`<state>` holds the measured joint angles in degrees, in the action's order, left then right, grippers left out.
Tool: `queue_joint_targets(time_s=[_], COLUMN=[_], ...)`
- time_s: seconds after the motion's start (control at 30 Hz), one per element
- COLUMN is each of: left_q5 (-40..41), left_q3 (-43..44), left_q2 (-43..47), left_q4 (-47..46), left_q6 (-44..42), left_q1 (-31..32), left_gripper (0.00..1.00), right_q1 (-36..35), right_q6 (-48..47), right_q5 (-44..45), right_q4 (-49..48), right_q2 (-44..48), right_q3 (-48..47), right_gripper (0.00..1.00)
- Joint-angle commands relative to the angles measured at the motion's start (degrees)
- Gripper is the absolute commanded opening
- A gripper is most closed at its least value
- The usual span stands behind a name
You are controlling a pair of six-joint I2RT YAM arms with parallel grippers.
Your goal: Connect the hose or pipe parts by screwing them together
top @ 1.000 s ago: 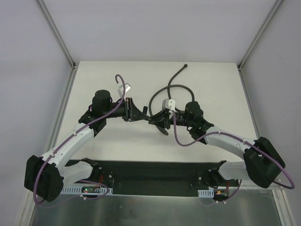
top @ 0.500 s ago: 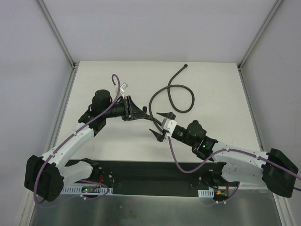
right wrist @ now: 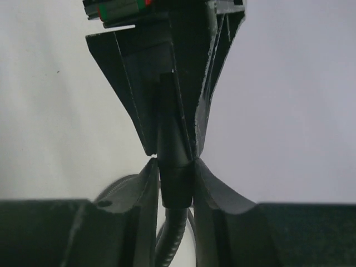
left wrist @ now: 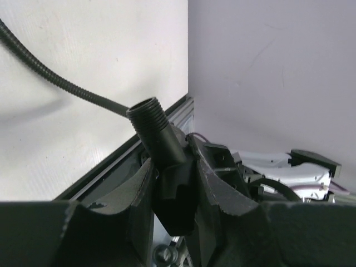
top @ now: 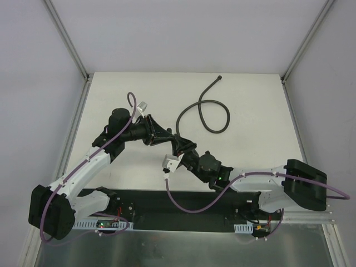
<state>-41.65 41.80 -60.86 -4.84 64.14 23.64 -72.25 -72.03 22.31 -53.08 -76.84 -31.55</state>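
The small black fitting [left wrist: 167, 158] is clamped in my left gripper [left wrist: 171, 156], and its threaded end [left wrist: 146, 111] sticks out past the fingers. The long dark-grey hose [top: 227, 117] loops across the back of the table, and its free knobbed end [top: 220, 78] lies near the far edge. The hose's other end nut [right wrist: 177, 181] is pinched in my right gripper [right wrist: 176, 167], pressed end-on against the fitting [right wrist: 169, 119] held between the left fingers above it. In the top view, the left gripper [top: 166, 136] and the right gripper [top: 181, 146] meet tip to tip at the table's middle.
Grey walls and metal rails [top: 75, 128] bound the white table [top: 256, 105] on three sides. The black base plate [top: 183, 203] lies along the near edge. Purple cables [top: 192, 206] hang from both arms, and the right arm's forearm stretches low across the front.
The right gripper let go, opened and pulled back. It then swung round to come in from the near side and shut on the hose end again. The left wrist turned a little.
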Motion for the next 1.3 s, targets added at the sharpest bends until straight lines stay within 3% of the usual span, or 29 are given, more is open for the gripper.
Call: queue_joint_targets(time_s=[0.0, 0.07, 0.13, 0.2, 0.23, 0.27, 0.37, 0.43, 0.57, 0.6, 0.7, 0.73, 0.83, 0.87, 1.03, 1.17, 1.27], left_q5=[-1.9, -2.5, -2.5, -3.2, -3.8, -4.1, -6.9, -7.0, -6.0, -5.4, -4.3, -4.2, -3.1, -2.7, 0.6, 1.0, 0.7], left_q3=[-0.3, 0.6, 1.4, 2.3, 2.4, 2.8, 3.1, 2.5, 1.2, 1.2, 1.9, 2.1, 3.1, 3.3, 2.8, 1.9, 1.2], left_q2=[0.9, 0.5, 0.7, 1.1, 1.0, 0.6, -0.6, -0.8, -1.7, -1.8, -1.9, -2.1, -2.0, -1.9, -1.4, -1.3, -0.8], left_q4=[-3.5, -3.6, -3.7, -3.8, -3.5, -3.2, -1.7, -1.7, -1.6, -1.6, -1.4, -1.4, -1.4, -1.4, -1.7, -1.8, -1.8], left_q6=[1.3, -3.4, -11.4, -16.9, -22.7, -25.4, -34.9, -39.7, -45.5, -45.1, -41.9, -40.8, -34.8, -33.0, -19.3, -11.1, -6.8], left_q1=[0.1, 0.1, 0.1, 0.1, 0.1, 0.0, 0.2, 0.2, 0.2, 0.2, 0.1, 0.1, 0.1, 0.2, 0.2, 0.2, 0.2], left_gripper=[0.0, 0.0, 0.0, 0.0, 0.0, 0.0, 0.0, 0.0, 0.0, 0.0, 0.0, 0.0, 0.0, 0.0, 0.0, 0.0, 0.0], right_q1=[-1.5, -1.2, 1.7, 6.4, 12.2, 15.2, 23.6, 28.2, 32.5, 33.0, 33.4, 33.2, 31.5, 30.4, 19.2, 11.5, 7.2], right_q6=[-3.1, 1.2, 7.7, 21.8, 26.2, 29.6, 39.2, 42.7, 52.2, 54.3, 54.0, 53.2, 48.1, 45.0, 31.1, 20.1, 13.9], right_q5=[2.7, 2.1, -3.4, -19.4, -26.5, -38.8, -55.3, -63.5, -80.6, -81.1, -73.0, -69.9, -57.1, -48.8, -29.3, -14.0, -7.8], right_q4=[-4.8, 0.7, 5.9, 17.2, 21.0, 22.4, 27.2, 32.3, 32.3, 31.9, 31.5, 31.2, 30.8, 30.3, 24.7, 18.9, 14.9], right_q2=[-1.5, -0.6, 3.0, 6.2, 8.1, 8.4, 5.9, 1.9, -3.6, -4.9, -3.0, -1.8, 3.9, 5.5, 11.9, 10.6, 7.7], right_q3=[-3.8, -5.0, -5.4, -6.7, -7.0, -7.7, -11.2, -13.9, -18.5, -19.5, -17.0, -16.0, -11.5, -10.2, -4.9, -3.3, -3.8], right_gripper=[0.17, 0.01, 0.01, 0.01, 0.01, 0.01, 0.01, 0.04, 0.05, 0.09, 0.42, 0.57, 0.69, 0.74, 0.77, 0.73, 0.7])
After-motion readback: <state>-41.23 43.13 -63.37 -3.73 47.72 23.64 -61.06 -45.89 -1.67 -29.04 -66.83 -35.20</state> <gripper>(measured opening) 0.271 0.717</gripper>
